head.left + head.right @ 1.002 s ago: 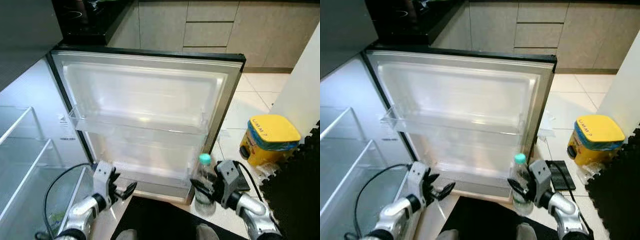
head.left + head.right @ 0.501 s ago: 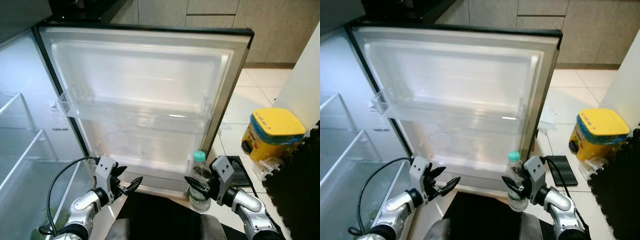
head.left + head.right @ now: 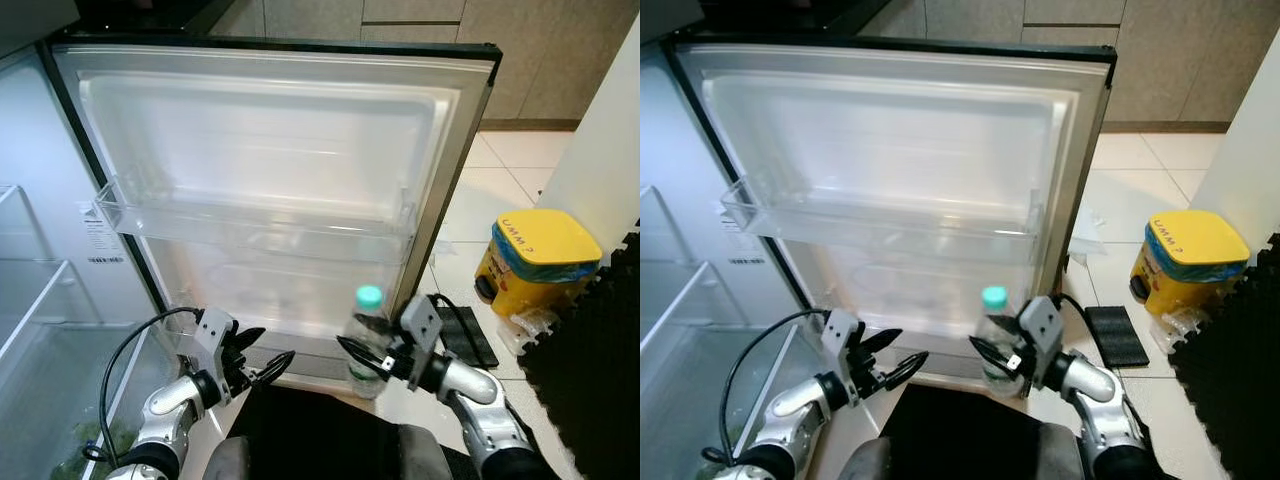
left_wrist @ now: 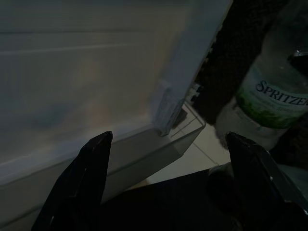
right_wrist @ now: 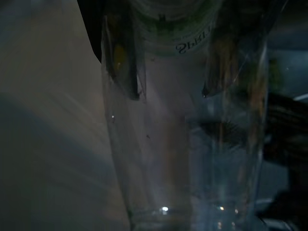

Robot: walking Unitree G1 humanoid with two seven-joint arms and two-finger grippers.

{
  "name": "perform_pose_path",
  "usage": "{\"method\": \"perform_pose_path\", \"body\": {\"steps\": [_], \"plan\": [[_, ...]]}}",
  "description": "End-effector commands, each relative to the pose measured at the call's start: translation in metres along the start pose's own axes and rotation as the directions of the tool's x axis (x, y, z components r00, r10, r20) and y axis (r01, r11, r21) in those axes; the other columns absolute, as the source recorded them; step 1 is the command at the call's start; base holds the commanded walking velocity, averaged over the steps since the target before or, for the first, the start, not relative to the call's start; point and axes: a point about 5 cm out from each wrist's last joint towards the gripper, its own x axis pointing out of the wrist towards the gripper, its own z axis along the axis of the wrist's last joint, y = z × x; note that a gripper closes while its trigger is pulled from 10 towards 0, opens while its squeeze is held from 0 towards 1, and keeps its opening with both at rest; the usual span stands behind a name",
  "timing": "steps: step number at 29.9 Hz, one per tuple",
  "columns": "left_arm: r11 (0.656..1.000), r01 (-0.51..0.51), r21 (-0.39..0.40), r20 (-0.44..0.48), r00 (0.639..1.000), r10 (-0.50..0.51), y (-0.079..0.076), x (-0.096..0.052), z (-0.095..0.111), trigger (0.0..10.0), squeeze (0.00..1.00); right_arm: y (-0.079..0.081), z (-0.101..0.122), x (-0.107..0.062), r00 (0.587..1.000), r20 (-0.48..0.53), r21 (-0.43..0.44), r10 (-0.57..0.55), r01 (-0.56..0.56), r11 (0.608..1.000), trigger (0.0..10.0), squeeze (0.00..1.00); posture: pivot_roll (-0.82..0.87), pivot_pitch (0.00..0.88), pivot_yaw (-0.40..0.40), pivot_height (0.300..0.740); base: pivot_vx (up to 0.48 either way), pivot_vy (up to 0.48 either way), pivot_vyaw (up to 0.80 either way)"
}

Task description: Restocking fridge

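Clear plastic water bottle (image 3: 364,335) with a teal cap and a green Spritzer label, upright, clamped between the two black fingers of the right gripper (image 3: 362,356), low down in front of the open fridge door (image 3: 270,190). Bottle sits just before the door's lower right part, below the clear door shelf (image 3: 250,225); cannot tell if it touches the door. In the right wrist view the bottle (image 5: 187,120) is very close up, the fingers (image 5: 120,57) pressed on either side of it. Left gripper (image 3: 262,362) hangs low near the door's bottom edge, fingers spread wide, holding nothing; the left wrist view has both fingertips (image 4: 89,163) well apart, the door's lower corner (image 4: 168,108) between them and the bottle (image 4: 269,101) off to one side. A black cable (image 3: 120,355) loops off the left arm. Fridge interior (image 3: 50,330) is on the robot's left, with glass shelves and a drawer with something green at the bottom. Yellow container (image 3: 535,262) with a blue band stands on the tiled floor (image 3: 480,190) to the right, well apart from the door, with a small flat black item (image 3: 462,332) just beside it. Dark foam mat (image 3: 600,360) at far right. Grey cabinets (image 3: 540,50) behind.
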Motion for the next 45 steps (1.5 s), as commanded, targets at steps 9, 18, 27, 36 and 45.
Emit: {"method": "perform_pose_path", "body": {"steps": [9,18,27,36,45], "plan": [[0.992,0.111,-0.067,0.035,0.993,-0.108,-0.009,0.001,-0.001,10.0,0.0,0.001,0.008,0.019,0.998,0.015,-0.081,-0.06,0.062,0.995,10.0,0.0,0.08,0.0,0.002,0.546,0.0,0.0,0.0],[0.986,0.135,-0.1,0.016,0.991,-0.134,-0.006,-0.015,-0.005,10.0,0.0,-0.01,-0.001,0.018,0.977,-0.049,-0.153,-0.208,0.199,0.968,10.0,0.0,0.08,0.0,0.004,0.546,0.0,0.0,0.0],[0.985,0.135,-0.105,0.018,0.991,-0.134,-0.005,-0.019,-0.004,10.0,0.0,-0.004,-0.006,0.026,0.971,-0.067,-0.24,-0.231,0.21,0.948,10.0,0.0,0.08,0.0,0.005,0.546,0.0,0.0,0.0],[0.992,0.093,-0.085,0.016,0.996,-0.092,0.0,-0.021,-0.001,10.0,0.0,0.003,-0.002,0.039,0.975,-0.033,-0.239,-0.22,0.206,0.949,10.0,0.0,0.08,0.0,0.003,0.546,0.0,0.0,0.0],[0.995,0.058,-0.082,0.018,0.998,-0.056,0.001,-0.026,-0.002,10.0,0.0,0.0,0.004,0.053,0.966,0.0,-0.18,-0.26,0.256,0.95,10.0,0.0,0.11,0.013,0.003,0.546,0.0,0.0,0.0]]}}
